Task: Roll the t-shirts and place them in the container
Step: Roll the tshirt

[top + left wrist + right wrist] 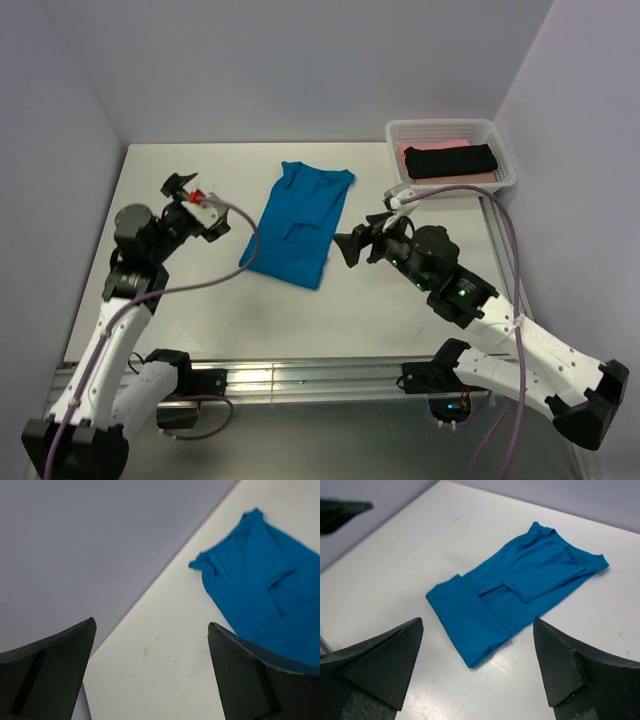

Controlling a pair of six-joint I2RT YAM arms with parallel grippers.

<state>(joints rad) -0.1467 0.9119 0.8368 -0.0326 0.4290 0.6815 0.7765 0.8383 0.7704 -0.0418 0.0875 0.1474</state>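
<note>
A bright blue t-shirt (298, 224) lies flat in the middle of the table (180, 300), folded into a narrow strip with its near hem turned over once (470, 625). The same blue t-shirt (265, 600) shows at the right in the left wrist view. My left gripper (188, 192) hovers open to the left of it, nothing between its fingers. To the right of the shirt's near end, my right gripper (350, 246) is open and empty. A black t-shirt (450, 160) lies on a pink one (408, 152) in the basket.
The white mesh basket (505, 150) stands at the back right corner. Grey walls close in the table at the back and both sides. Purple cables trail from both wrists over the table.
</note>
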